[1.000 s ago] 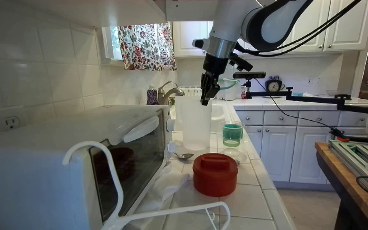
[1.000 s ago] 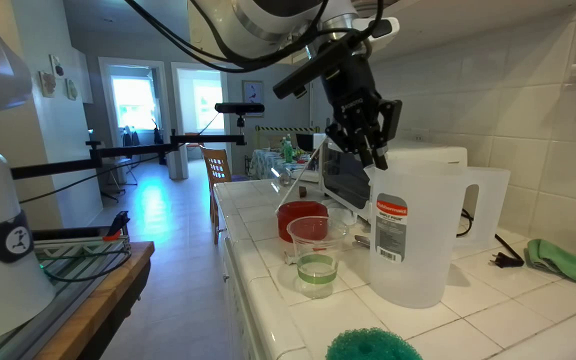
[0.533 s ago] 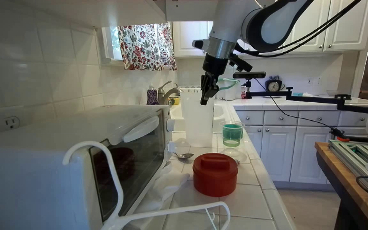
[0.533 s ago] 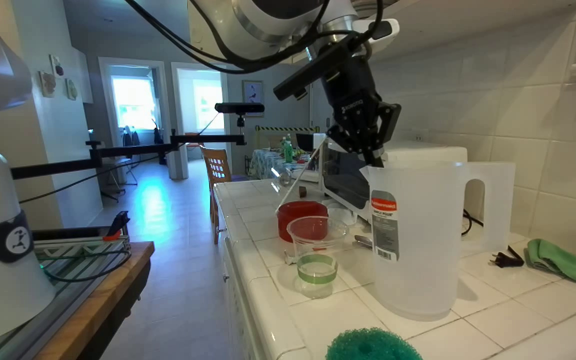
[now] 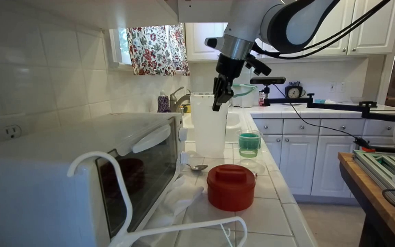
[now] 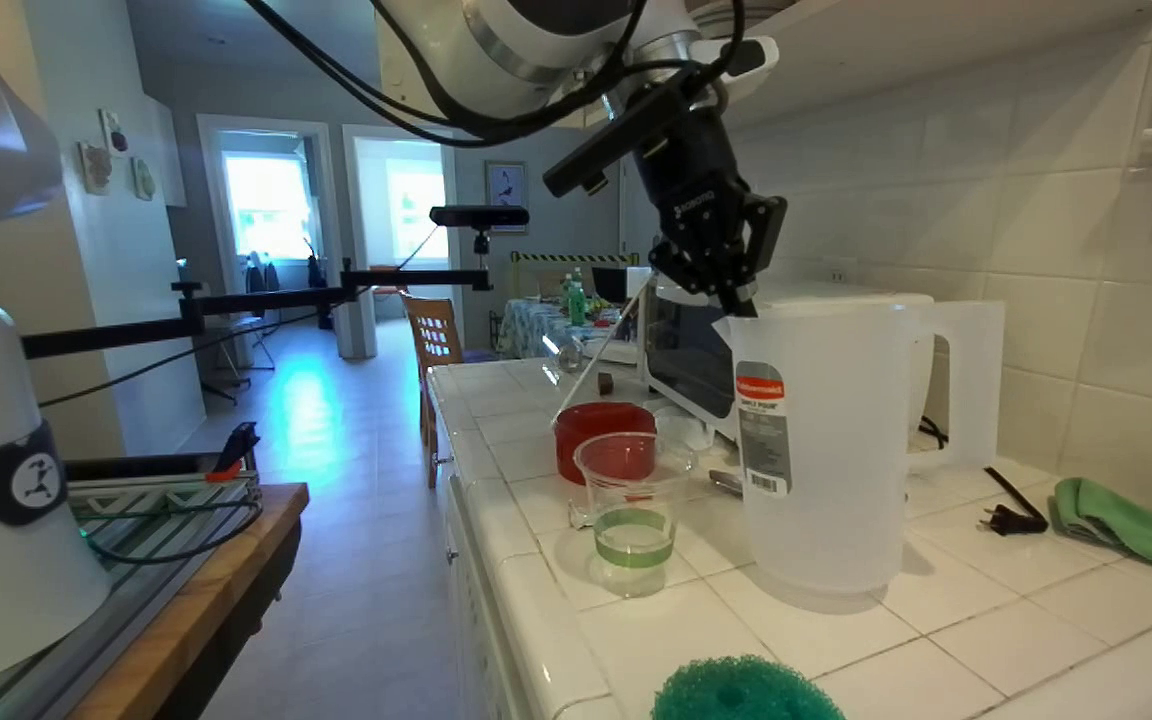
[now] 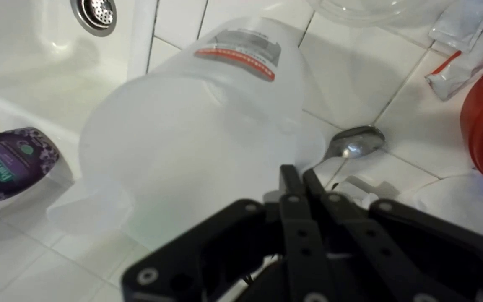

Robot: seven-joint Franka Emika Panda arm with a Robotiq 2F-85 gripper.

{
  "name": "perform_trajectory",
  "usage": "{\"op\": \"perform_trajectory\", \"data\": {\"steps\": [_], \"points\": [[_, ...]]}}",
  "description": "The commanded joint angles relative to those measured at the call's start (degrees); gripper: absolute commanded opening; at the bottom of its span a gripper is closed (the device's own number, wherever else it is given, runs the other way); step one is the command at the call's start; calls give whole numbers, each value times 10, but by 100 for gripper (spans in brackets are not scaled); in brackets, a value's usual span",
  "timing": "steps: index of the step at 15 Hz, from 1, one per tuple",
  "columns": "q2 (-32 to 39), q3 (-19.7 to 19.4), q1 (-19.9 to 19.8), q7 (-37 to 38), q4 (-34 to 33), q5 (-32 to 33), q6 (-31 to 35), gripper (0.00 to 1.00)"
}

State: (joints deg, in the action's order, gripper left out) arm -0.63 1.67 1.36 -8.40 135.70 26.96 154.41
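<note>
There is one pitcher [image 6: 836, 450], one spoon [image 7: 357, 142] and one red container [image 5: 231, 192]

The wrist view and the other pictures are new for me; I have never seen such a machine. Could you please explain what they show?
The machine is a robot arm. The exterior views look at it from two different places; the wrist view comes from a camera on the arm, looking down past the fingers. The fingers are shut at the rim of a pitcher and seem to pinch it; whether its base touches the counter is hard to tell. Also on the counter are a red box, a cup, a spoon, a cloth and an oven.
</note>
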Motion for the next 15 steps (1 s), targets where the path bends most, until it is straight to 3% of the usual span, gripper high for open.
{"op": "perform_trajectory", "data": {"steps": [1,7,15], "points": [[-40,12,9,27,14,25,-4,1],[-85,45,27,35,26,-8,-35,1],[-116,58,65,23,35,-130,-84,1]]}}
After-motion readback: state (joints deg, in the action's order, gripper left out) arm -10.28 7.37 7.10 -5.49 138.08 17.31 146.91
